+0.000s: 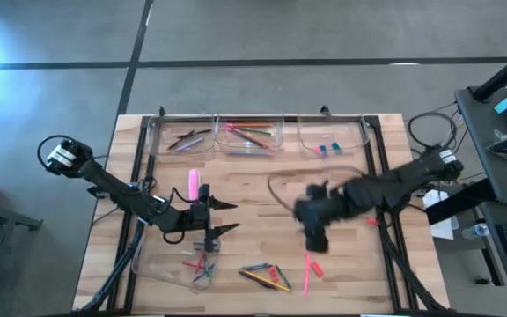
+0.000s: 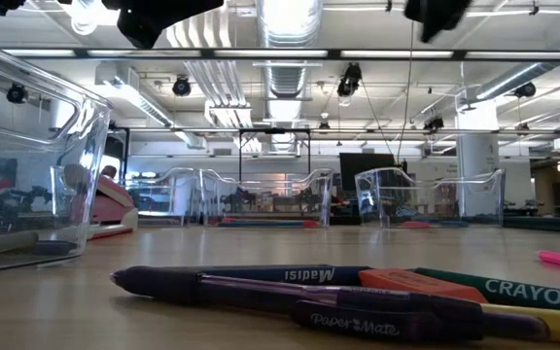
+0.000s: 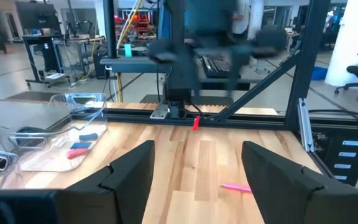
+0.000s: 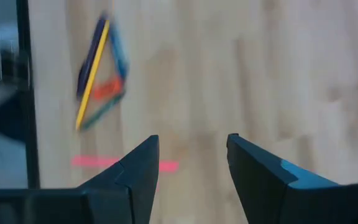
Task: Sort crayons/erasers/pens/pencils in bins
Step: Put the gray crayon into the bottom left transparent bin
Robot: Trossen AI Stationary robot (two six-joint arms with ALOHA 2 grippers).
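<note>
1. Wooden butcher-block table [image 1: 262, 189] with a black frame, seen from overhead. Three clear plastic rectangular bins sit in a row along the far edge, and a fourth clear bin [image 1: 161, 264] sits at the near left.
2. Far-left bin [image 1: 181, 135] has a few slim dark pens in it. The middle far bin [image 1: 251, 134] holds long thin pencils, pink, green and orange. The far-right bin [image 1: 333, 136] has small blue and red erasers [image 1: 328, 149].
3. The near-left bin holds short stubby crayons [image 1: 202, 262] in red, blue and dark colours, bunched at its right end.
4. Still loose on the table near the front edge: a mixed pile [image 1: 267, 276] of a yellow stick, dark pens, a blue one and an orange bit, all overlapping. Just right of it lies a pink pencil [image 1: 307, 272].
5. A pink chunky block [image 1: 193, 183] lies on the table left of centre, just beyond the left arm's fingers.
6. Left gripper [image 1: 227, 217] hovers over the left-centre of the table, above the crayon bin's far right corner, fingers spread wide and holding nothing.
7. Right gripper [image 1: 315, 239] hangs right of centre, above the pink pencil and near the loose pile. Its wrist view shows the jaws apart with bare table between them, so nothing is grasped.
</note>
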